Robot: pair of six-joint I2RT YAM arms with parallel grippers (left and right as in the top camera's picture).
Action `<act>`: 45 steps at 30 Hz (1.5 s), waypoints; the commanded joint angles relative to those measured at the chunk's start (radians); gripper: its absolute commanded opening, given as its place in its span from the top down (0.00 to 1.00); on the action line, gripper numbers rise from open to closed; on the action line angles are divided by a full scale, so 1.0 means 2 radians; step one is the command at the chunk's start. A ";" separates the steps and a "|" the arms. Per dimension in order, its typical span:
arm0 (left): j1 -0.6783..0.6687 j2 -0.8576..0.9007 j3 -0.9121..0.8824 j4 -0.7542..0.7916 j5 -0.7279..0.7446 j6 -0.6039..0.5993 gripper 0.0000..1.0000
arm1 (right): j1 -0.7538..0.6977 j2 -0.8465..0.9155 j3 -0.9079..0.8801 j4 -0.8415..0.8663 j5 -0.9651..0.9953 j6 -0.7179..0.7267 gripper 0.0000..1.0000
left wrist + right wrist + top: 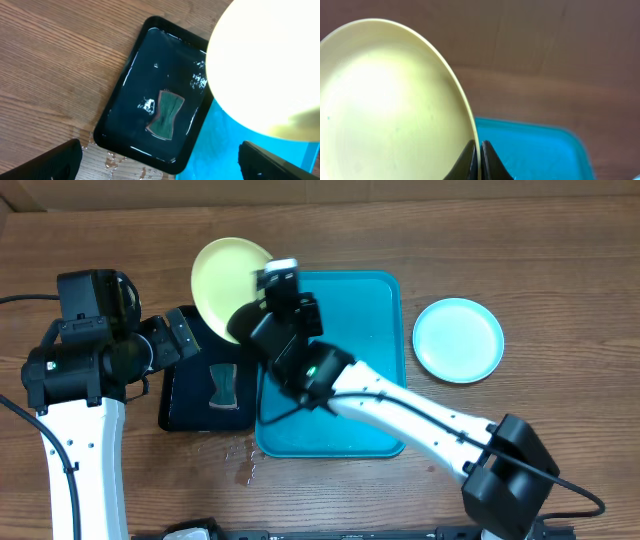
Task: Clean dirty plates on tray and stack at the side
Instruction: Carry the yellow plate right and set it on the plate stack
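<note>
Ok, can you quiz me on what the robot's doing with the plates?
1. Fill in: the green sponge lies in the small wet ___ rectangular tray.
2. Where is the round light blue plastic plate? A) in that tray B) flat on the wooden table C) under the sponge.
3. True or false: the right fingers pinch the rim of the tilted pale yellow-green round plastic plate.
Key: 1 black; 2 B; 3 true.
</note>
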 commanded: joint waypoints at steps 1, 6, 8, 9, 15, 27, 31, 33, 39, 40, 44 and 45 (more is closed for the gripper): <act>0.002 0.002 0.006 0.000 -0.007 -0.005 0.00 | -0.041 -0.005 0.007 -0.029 -0.140 0.171 0.96; 0.002 0.002 0.006 0.000 -0.007 -0.005 0.00 | -0.094 -0.020 0.007 -0.087 -0.257 0.206 0.96; 0.003 0.002 0.006 0.000 -0.007 -0.005 0.00 | -0.117 -0.026 0.007 -0.106 -0.285 0.206 0.96; 0.003 0.002 0.006 0.000 -0.007 -0.005 0.00 | -0.131 -0.027 0.007 -0.118 -0.290 0.205 0.96; 0.002 0.002 0.006 0.000 -0.007 -0.005 0.00 | -0.224 -0.028 0.007 -0.200 -0.301 0.204 0.96; 0.002 0.002 0.006 0.000 -0.007 -0.005 0.00 | -0.446 -0.028 0.007 -0.347 -0.341 0.204 0.96; 0.002 0.002 0.006 0.000 -0.007 -0.005 0.00 | -0.491 -0.028 0.001 -0.378 -0.341 0.204 0.96; 0.002 0.002 0.006 0.000 -0.007 -0.005 0.00 | -0.503 -0.028 -0.008 -0.387 -0.341 0.204 0.96; 0.002 0.002 0.006 0.000 -0.007 -0.005 0.00 | -0.508 -0.028 -0.050 -0.398 -0.341 0.204 0.96; 0.002 0.002 0.006 0.000 -0.007 -0.005 0.00 | -0.508 -0.028 -0.064 -0.398 -0.341 0.204 0.96; 0.002 0.002 0.006 0.000 -0.007 -0.005 0.00 | -0.508 -0.028 -0.096 -0.387 -0.341 0.204 0.96; 0.002 0.002 0.006 0.000 -0.007 -0.005 0.00 | -0.508 -0.028 -0.103 -0.383 -0.341 0.204 0.96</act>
